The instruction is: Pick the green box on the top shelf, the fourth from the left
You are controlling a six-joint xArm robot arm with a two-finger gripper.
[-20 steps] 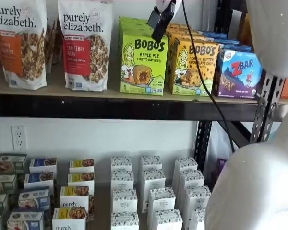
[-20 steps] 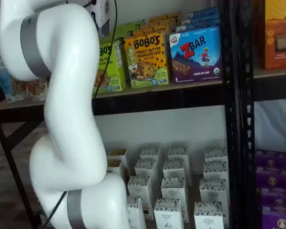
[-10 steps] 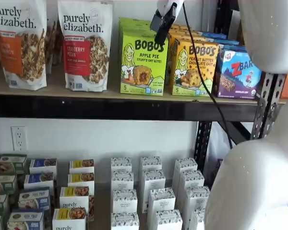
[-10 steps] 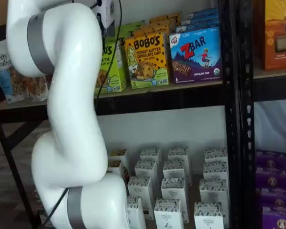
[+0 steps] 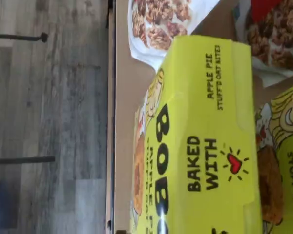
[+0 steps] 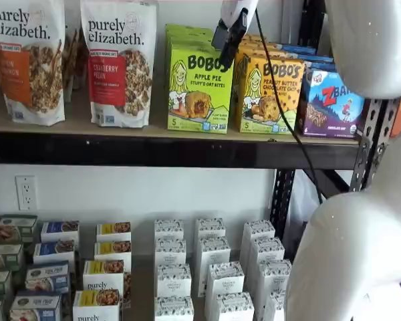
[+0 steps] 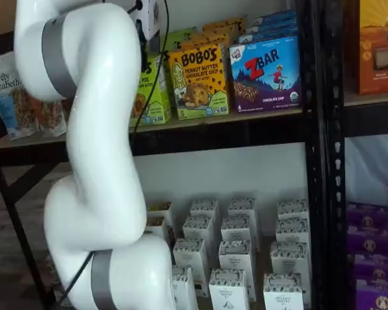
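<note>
Gripper point(image 6: 228, 41): hangs from the top edge of a shelf view, upper middle of the frame, over the front top edge of the green box; fingers seen side-on as one dark shape, but jaws stand spread wide, nothing between them.
Green box point(image 6: 199, 90): upright on the top shelf point(image 6: 154, 148), centre of the upper half of the frame; front reads Bobo's Apple Pie.
Neighbours: yellow-orange Bobo's carton point(image 6: 269, 95) just beside it on the right; granola pouch point(image 6: 118, 61) on the left, a gap between.
Wrist view: green box point(image 5: 205, 141) takes up the middle of the frame, lid reading "Baked with" and a red heart; a second green carton point(image 5: 283, 165) beside it.
Arm point(image 7: 90, 161): white, hides most of the green box point(image 7: 152, 90) in a shelf view.
</note>
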